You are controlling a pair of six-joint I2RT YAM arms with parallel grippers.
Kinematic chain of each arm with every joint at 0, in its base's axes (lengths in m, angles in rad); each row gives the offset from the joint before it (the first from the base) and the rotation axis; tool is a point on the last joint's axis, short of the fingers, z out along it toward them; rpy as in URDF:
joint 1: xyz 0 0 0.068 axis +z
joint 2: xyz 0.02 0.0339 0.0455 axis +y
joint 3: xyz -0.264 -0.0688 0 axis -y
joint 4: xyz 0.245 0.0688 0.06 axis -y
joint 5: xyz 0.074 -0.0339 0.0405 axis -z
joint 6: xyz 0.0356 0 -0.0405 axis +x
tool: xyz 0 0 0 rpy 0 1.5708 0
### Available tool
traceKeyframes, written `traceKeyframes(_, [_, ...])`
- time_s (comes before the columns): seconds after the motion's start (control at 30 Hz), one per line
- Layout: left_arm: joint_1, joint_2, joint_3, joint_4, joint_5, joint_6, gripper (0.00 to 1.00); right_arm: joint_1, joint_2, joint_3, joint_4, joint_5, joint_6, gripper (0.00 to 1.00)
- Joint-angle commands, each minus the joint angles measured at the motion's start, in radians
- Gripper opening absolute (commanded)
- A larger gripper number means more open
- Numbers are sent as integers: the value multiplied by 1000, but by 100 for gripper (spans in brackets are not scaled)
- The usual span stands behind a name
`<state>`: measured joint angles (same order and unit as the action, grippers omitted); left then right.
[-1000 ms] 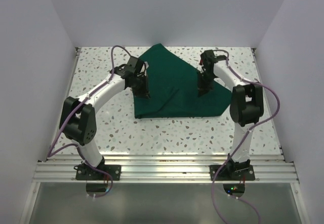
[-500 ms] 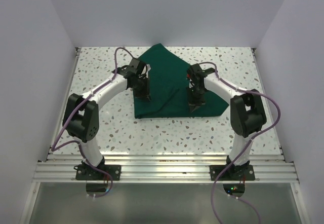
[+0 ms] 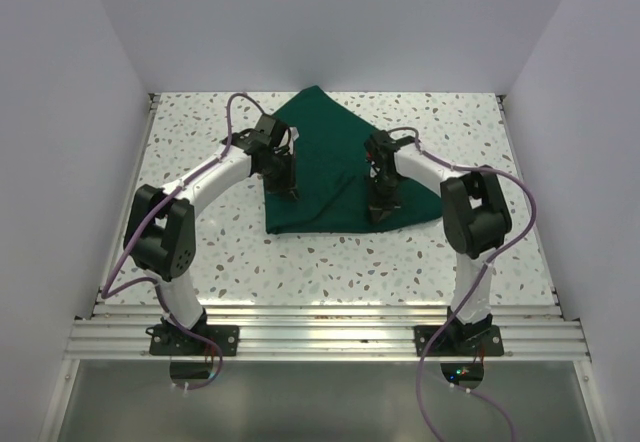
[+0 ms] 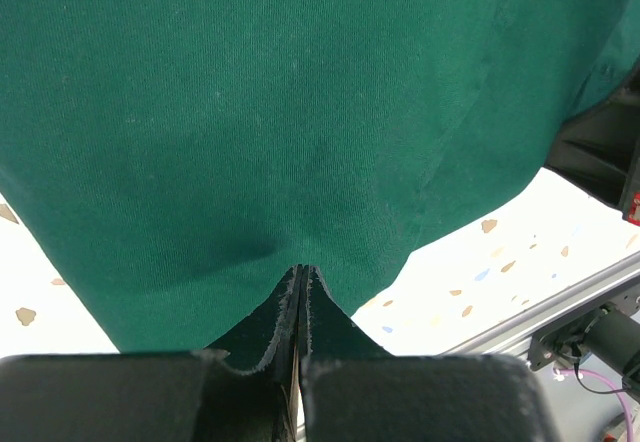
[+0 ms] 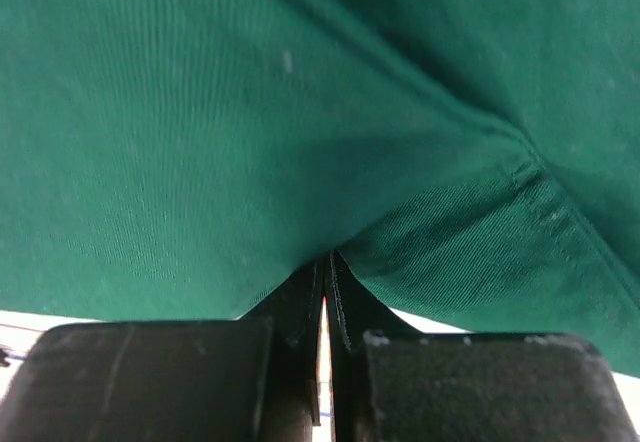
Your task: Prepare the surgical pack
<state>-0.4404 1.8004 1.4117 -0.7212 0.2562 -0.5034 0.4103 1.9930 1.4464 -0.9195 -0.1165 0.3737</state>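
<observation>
Speckled table (image 3: 200, 252), green drape (image 3: 330, 142), apex toward far wall, right jaws tight on its cloth.

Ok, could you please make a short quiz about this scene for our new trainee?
1. True or false: the left gripper is shut on the green drape.
2. The right gripper is: A) open in the air; B) shut on the green drape; C) holding a tray.
3. Fill in: the green drape lies on a speckled ____.
Key: 1 false; 2 B; 3 table.
</observation>
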Motion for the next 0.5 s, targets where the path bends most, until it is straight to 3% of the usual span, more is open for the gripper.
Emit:
traceKeyframes(0.0, [3,-4,36,3,15,28,1,-1,12,64,-5,26,-4,0])
traceKeyframes(0.47, [3,11,33,11,26,23,0,-16,-85,17,-53,98,-39,0])
